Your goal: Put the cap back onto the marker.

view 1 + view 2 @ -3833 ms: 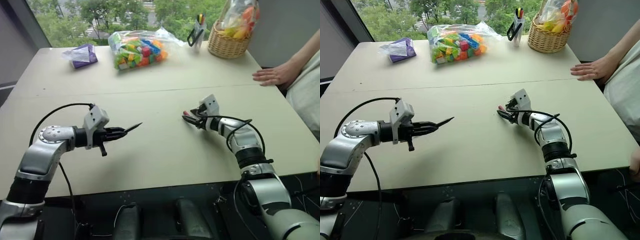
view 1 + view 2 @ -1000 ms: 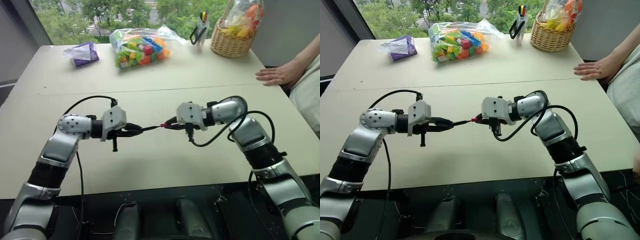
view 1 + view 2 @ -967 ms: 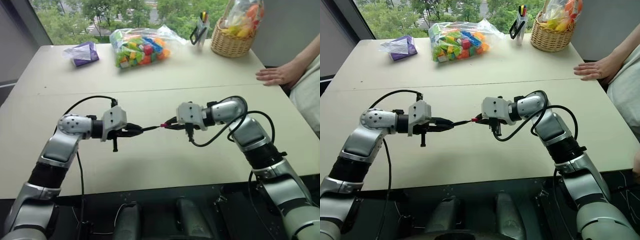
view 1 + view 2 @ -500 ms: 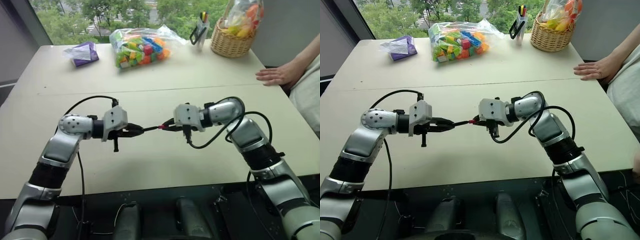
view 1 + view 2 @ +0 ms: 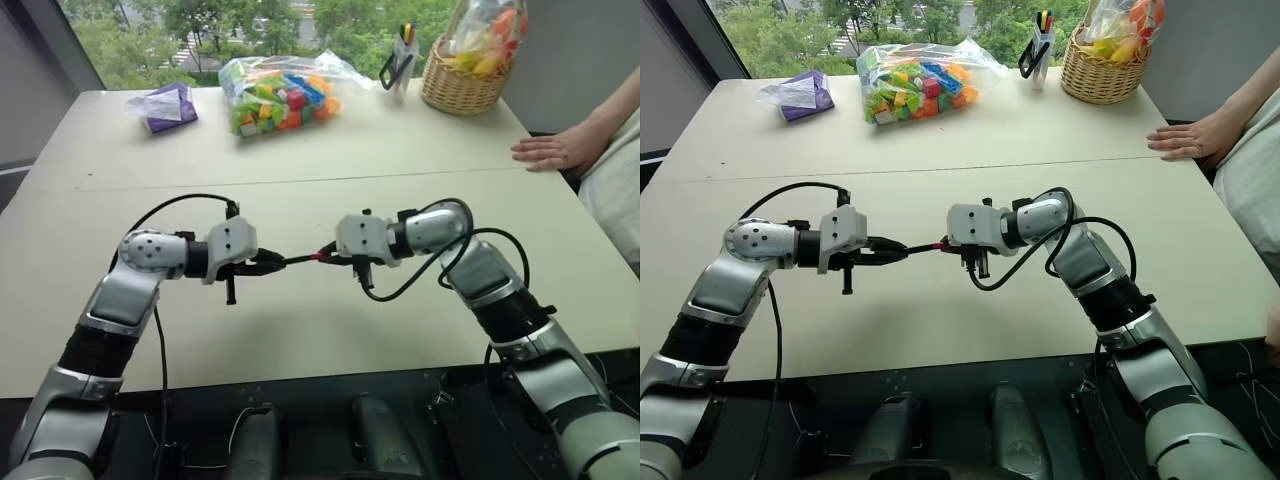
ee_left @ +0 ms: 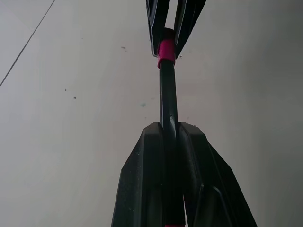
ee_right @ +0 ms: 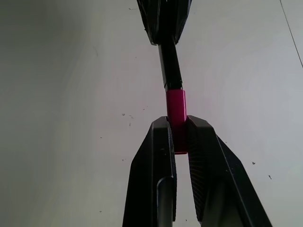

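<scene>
While the two arms meet tip to tip above the near half of the tabletop [image 5: 300, 330], the left claw [image 5: 272, 262] pinches the marker [image 6: 167, 101] by its barrel, its tip aimed toward 3 o'clock. The right claw [image 7: 178, 135], coming from 3 o'clock, is pressed onto the cap [image 7: 176, 109], which sits over the marker's tip. At 12 o'clock lies a bag of blocks [image 5: 278, 95]; a person's hand [image 5: 548, 152] rests at 2 o'clock.

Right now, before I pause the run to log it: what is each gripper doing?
Left gripper: shut on the marker.
Right gripper: shut on the cap, which sits over the marker's tip.
</scene>
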`<state>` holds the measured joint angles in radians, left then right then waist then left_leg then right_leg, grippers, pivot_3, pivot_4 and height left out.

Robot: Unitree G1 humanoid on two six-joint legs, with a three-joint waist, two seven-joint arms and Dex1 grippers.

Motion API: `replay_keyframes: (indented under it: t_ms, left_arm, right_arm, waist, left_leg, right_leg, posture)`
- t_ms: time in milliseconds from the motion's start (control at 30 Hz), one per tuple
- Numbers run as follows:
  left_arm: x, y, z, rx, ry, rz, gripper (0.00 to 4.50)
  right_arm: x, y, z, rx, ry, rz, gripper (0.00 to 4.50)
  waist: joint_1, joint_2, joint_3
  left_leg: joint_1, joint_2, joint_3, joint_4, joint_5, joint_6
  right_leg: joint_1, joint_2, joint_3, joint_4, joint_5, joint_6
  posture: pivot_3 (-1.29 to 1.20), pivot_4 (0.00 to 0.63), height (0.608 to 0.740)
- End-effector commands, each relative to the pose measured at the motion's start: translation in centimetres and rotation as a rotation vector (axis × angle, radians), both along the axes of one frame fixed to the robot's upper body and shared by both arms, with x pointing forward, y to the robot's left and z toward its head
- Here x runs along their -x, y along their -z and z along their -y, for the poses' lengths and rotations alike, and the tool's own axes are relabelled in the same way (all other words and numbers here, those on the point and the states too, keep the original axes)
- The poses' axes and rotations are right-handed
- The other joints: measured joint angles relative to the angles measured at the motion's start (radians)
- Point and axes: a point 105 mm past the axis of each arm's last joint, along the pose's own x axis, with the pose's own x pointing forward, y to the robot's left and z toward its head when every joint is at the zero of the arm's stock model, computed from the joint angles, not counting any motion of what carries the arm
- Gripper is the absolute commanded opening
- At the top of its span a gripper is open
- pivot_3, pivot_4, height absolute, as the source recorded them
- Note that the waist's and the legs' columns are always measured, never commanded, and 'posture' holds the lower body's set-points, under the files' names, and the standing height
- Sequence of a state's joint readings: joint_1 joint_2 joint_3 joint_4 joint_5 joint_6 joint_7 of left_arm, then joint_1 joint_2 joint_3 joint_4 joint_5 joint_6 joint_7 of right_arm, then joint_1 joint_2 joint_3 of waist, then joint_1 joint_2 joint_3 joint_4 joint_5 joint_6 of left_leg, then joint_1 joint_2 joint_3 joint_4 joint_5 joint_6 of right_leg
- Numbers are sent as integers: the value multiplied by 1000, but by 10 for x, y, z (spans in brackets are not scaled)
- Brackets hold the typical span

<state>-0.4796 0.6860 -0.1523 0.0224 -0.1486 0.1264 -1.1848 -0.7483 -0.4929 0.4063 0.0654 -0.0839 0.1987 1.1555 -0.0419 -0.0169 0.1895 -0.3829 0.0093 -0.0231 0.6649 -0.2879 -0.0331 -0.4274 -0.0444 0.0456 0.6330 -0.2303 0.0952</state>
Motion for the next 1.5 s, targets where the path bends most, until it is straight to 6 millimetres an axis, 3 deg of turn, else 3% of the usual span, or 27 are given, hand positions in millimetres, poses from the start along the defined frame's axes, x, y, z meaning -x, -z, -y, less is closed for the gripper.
replay_keyframes:
  t_ms: [33,233,767,1500]
  left_arm:
    - [-1,-5,6,-12,28,82,0]
    - [-4,-10,10,30,37,119,0]
    - [-4,-26,17,150,47,44,0]
    - [-3,-33,27,91,106,85,0]
  right_arm:
    - [7,-3,-15,5,-67,26,46]
    - [14,2,-23,20,-106,0,46]
    - [25,-13,-41,21,-203,89,46]
    - [21,-10,-37,123,-244,134,46]
  waist:
    - [0,0,0]
    - [0,0,0]
    - [0,0,0]
    - [0,0,0]
  left_leg:
    - [0,0,0,0,0,0]
    - [0,0,0,0,0,0]
    - [0,0,0,0,0,0]
    - [0,0,0,1,0,0]
  right_leg:
    - [0,0,0,0,0,0]
    - [0,0,0,0,0,0]
    - [0,0,0,1,0,0]
    - [0,0,0,1,0,0]
  posture:
    - [0,150,740]
    - [0,150,740]
    - [0,150,740]
    - [0,150,740]
